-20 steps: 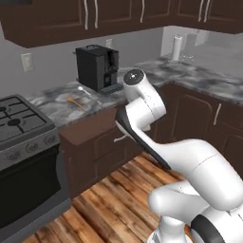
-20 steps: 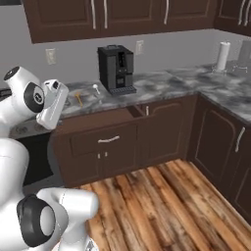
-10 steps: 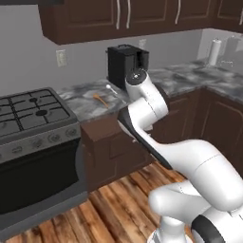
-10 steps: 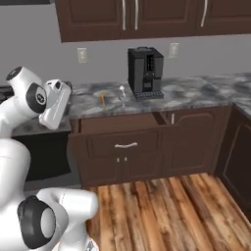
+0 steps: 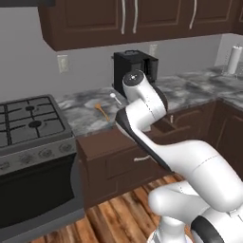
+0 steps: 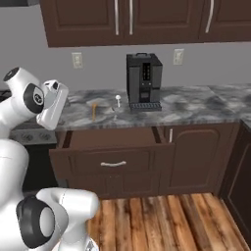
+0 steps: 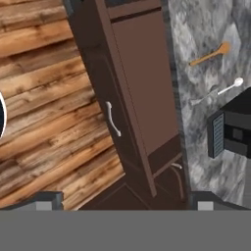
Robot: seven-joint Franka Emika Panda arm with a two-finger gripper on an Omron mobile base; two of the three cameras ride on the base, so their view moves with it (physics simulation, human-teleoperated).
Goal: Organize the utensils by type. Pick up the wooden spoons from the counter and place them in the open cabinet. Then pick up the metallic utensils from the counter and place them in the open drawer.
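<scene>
An orange-tan wooden spoon [image 5: 101,110] [image 6: 94,110] [image 7: 211,55] lies on the grey marbled counter [image 5: 90,118] [image 6: 196,105], left of the black coffee machine. A silvery metallic spoon [image 5: 114,97] [image 6: 117,102] [image 7: 227,87] lies just beyond it, with a thin grey piece [image 7: 203,99] beside it. Under them the open drawer [image 5: 102,140] [image 6: 112,138] [image 7: 142,83] stands pulled out. My gripper [image 6: 45,123] [image 7: 130,198] hangs open in the air in front of the drawer, holding nothing, well short of the utensils. The open cabinet is out of view.
A black coffee machine [image 5: 135,66] [image 6: 143,81] [image 7: 233,130] stands on the counter. A gas stove [image 5: 28,118] sits at the left. A paper towel roll [image 5: 232,59] is at the far right. Shut wall cabinets [image 6: 127,19] hang overhead. Wooden floor [image 7: 44,112] lies below.
The whole picture has shifted: the base has turned left, so the coffee machine and drawer now sit further right. The utensils lie as before and the gripper stays open.
</scene>
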